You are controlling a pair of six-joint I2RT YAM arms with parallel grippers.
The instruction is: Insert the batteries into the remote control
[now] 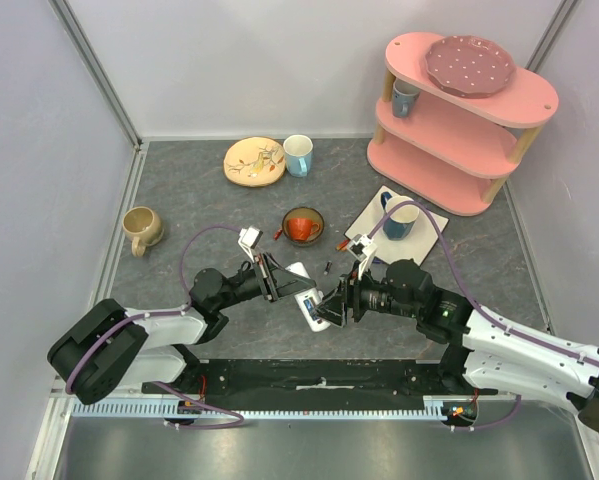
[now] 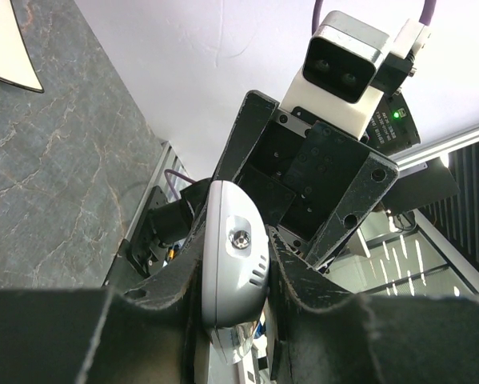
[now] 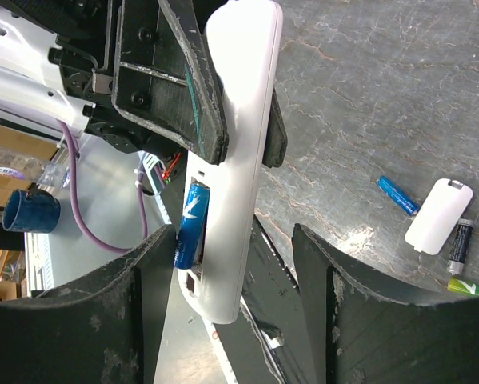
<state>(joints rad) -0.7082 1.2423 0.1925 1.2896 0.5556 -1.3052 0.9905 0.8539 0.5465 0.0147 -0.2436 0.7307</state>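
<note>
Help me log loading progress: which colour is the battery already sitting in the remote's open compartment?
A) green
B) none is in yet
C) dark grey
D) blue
D: the right wrist view shows a blue battery seated in the compartment of the remote control, while the green battery and the dark battery lie on the table by the white cover.

The top camera looks down on the whole table [image 1: 199, 200], while both wrist cameras face one remote control [image 3: 247, 120] closely from opposite sides.
</note>
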